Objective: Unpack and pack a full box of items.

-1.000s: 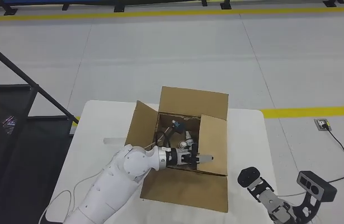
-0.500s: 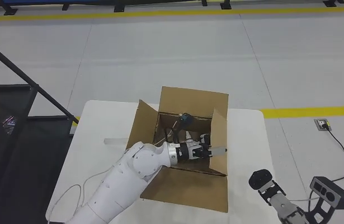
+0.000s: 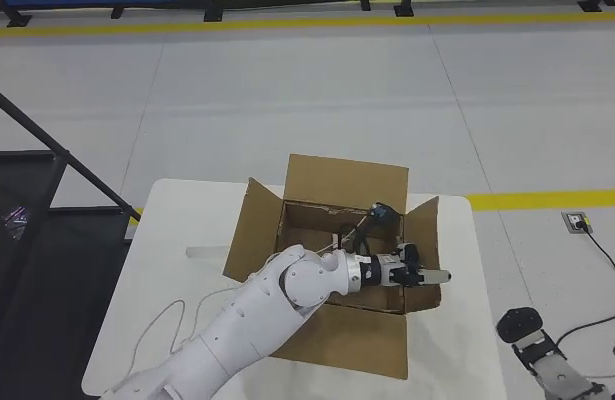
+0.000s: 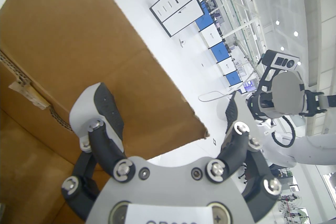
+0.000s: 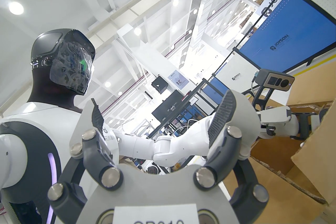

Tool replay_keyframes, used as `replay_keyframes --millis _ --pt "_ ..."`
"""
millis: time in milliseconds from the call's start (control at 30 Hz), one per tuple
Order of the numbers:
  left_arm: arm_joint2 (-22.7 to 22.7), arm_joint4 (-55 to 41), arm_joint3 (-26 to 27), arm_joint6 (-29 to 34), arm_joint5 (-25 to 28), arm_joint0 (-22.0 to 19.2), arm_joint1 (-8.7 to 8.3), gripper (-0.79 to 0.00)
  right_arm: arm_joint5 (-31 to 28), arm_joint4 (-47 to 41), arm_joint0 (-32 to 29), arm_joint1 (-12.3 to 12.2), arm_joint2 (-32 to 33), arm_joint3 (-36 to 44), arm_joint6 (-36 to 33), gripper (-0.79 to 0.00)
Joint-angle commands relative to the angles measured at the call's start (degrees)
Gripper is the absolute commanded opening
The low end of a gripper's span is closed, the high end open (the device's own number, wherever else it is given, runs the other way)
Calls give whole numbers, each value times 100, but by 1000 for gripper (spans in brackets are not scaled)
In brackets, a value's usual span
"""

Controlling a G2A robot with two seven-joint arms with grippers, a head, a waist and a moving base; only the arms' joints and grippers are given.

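Cardboard box (image 3: 347,185) sits mid-table (image 3: 177,270), mouth up, flaps splayed, twisted a bit off square with the table. Left gripper (image 3: 432,276) is spread wide at the right flap (image 3: 423,225), holding nothing. Right gripper (image 5: 160,104) hangs past the table's right edge, wide open too.

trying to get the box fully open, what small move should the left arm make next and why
Probably push the right flap a little farther outward and down. The left gripper is open right at that flap, which is only partly folded out and stands beside the opening of the box, so it could hinder reaching in.
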State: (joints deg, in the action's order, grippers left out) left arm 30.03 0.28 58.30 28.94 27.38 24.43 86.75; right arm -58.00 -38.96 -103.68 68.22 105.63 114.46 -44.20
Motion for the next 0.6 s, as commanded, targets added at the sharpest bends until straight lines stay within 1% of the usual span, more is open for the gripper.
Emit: replay_keyframes --millis 0,100,300,533,567 --pt "-124 -31 -279 6 42 -105 142 0 0 -230 -33 50 103 -81 -126 0" --pt "-261 -66 -663 23 109 -220 331 0 0 -540 -110 109 123 -214 -208 0" --pt "-384 -244 -1302 107 306 -364 652 0 0 -540 -110 109 123 -214 -208 0" --pt "-358 -366 -1841 238 561 -472 886 0 0 -540 -110 109 123 -214 -208 0" --pt "-341 -381 -1883 252 600 -484 908 0 47 -471 -78 114 156 -222 -91 0"
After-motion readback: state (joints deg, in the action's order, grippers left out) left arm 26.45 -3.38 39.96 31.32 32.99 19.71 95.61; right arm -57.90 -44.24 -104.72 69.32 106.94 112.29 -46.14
